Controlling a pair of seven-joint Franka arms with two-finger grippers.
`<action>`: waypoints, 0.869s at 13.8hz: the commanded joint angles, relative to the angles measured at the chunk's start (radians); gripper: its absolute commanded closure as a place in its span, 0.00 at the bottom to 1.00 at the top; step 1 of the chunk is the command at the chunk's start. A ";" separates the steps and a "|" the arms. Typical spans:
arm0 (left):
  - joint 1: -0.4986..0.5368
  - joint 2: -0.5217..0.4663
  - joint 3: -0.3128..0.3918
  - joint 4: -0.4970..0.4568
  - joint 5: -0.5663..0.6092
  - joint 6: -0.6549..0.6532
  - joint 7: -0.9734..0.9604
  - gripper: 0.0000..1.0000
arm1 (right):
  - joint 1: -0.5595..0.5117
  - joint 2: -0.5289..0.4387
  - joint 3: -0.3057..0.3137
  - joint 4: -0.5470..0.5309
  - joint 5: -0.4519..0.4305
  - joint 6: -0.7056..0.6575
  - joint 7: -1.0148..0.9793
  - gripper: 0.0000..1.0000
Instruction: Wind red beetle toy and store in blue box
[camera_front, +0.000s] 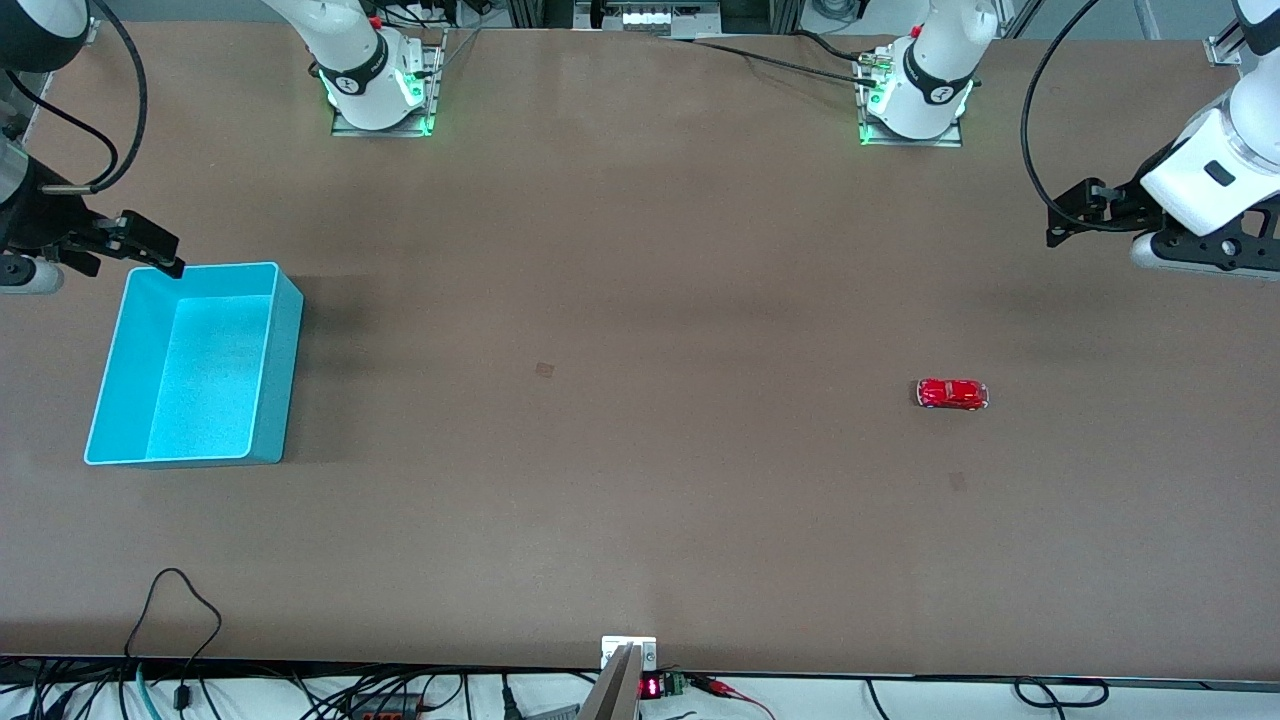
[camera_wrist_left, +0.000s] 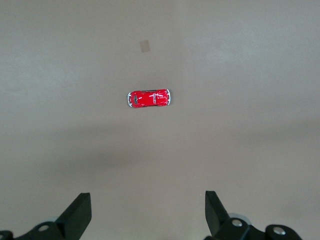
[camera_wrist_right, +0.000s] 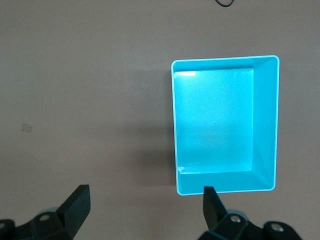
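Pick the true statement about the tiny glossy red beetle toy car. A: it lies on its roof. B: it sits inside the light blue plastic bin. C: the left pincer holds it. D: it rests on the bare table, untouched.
D: the tiny glossy red beetle toy car stands on its wheels on the brown table, with nothing touching it.

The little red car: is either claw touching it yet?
Apart. In the front view the car sits alone on the table, with the left gripper and right gripper well away.
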 joint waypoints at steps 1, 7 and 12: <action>0.007 0.007 0.000 0.019 -0.019 -0.011 0.004 0.00 | -0.005 -0.018 -0.013 -0.007 0.011 -0.018 -0.070 0.00; 0.006 0.010 0.002 0.027 -0.019 -0.022 -0.011 0.00 | -0.005 -0.012 -0.010 -0.009 0.009 -0.012 -0.036 0.00; 0.000 0.011 -0.008 0.038 -0.019 -0.077 -0.001 0.00 | -0.024 -0.008 -0.013 -0.007 0.008 -0.004 -0.038 0.00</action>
